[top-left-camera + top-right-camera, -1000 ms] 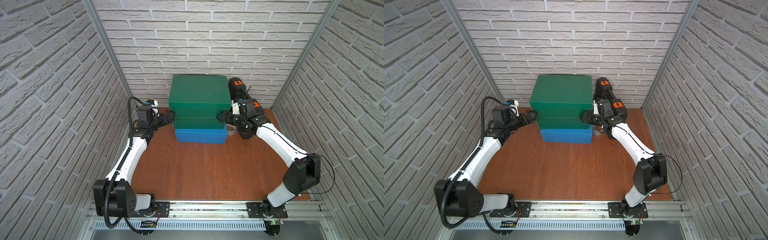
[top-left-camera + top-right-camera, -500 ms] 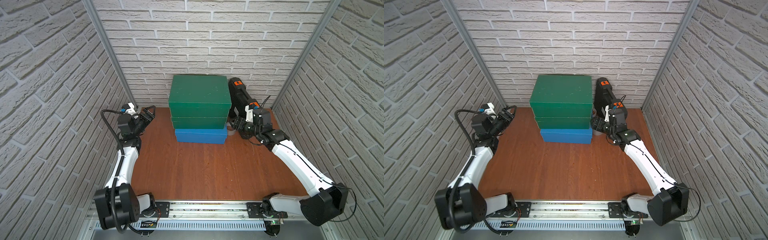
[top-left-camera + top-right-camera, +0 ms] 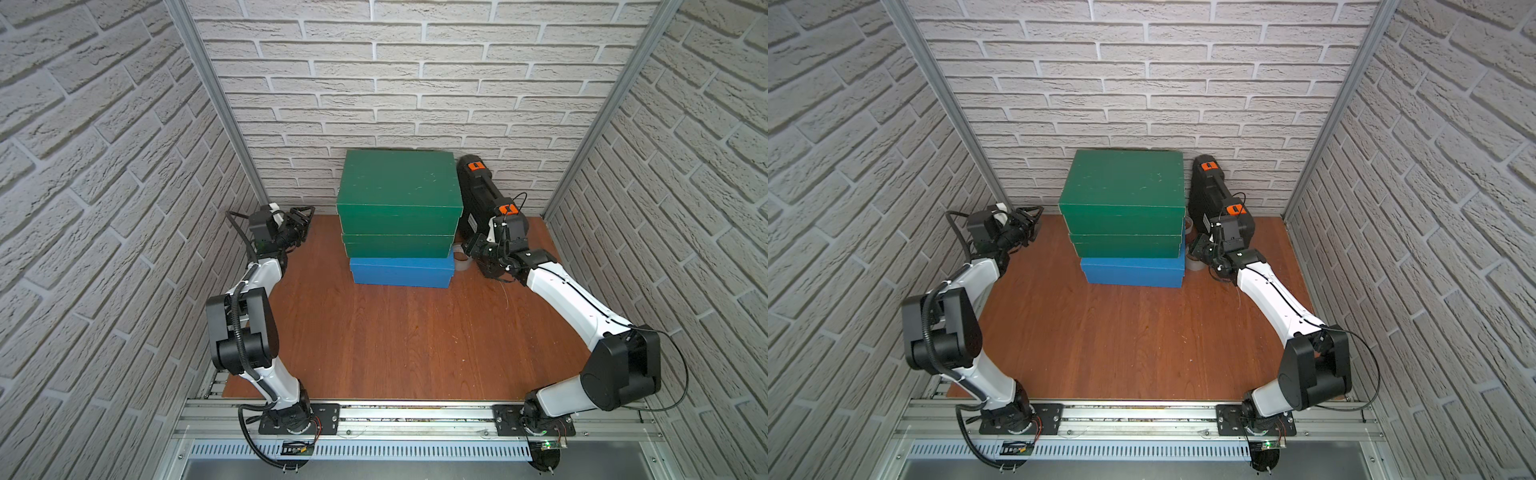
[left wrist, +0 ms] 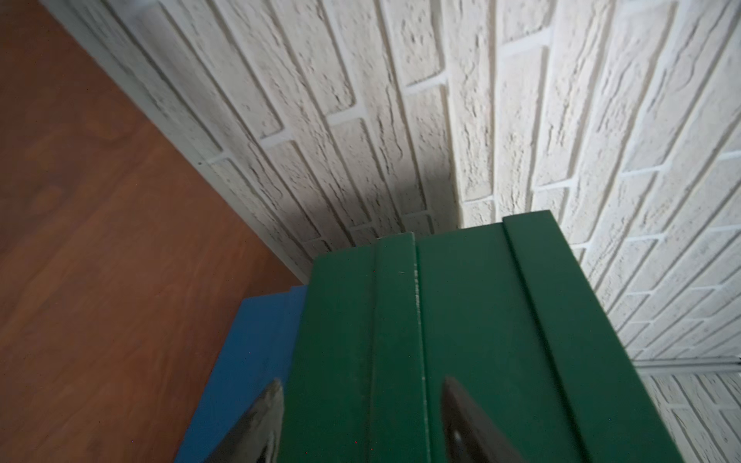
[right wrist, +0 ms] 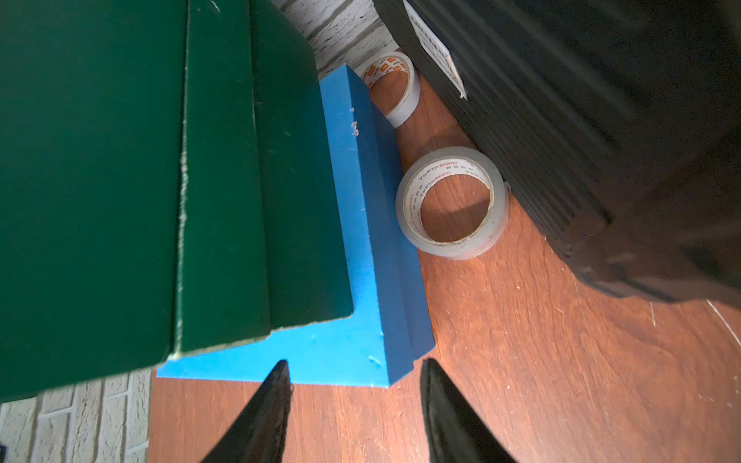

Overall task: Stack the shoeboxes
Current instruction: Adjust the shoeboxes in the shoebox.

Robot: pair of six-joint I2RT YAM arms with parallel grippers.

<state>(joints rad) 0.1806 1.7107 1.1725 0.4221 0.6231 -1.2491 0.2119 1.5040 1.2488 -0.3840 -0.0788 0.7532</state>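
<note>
Three shoeboxes stand stacked against the back wall in both top views. A dark green one (image 3: 399,183) is on top, a second green one (image 3: 399,246) lies under it, and a blue one (image 3: 401,272) is at the bottom. My left gripper (image 3: 305,212) hangs left of the stack, apart from it and open. Its wrist view has the green box ends (image 4: 461,320) and the blue box (image 4: 256,340) beyond the empty left gripper (image 4: 361,385). My right gripper (image 3: 471,246) is raised, right of the stack. This right gripper (image 5: 355,366) is open over bare floor by the blue box's corner (image 5: 353,240).
A black case with orange latches (image 3: 478,195) leans on the back wall right of the stack. Two tape rolls (image 5: 453,204) (image 5: 395,88) lie between case and blue box. Brick walls close in three sides. The wooden floor (image 3: 395,332) stretches to the front rail.
Both grippers have left the sides of the stack. The left drew back toward the left wall, the right dropped and pulled away to the right. Both jaws have narrowed.
</note>
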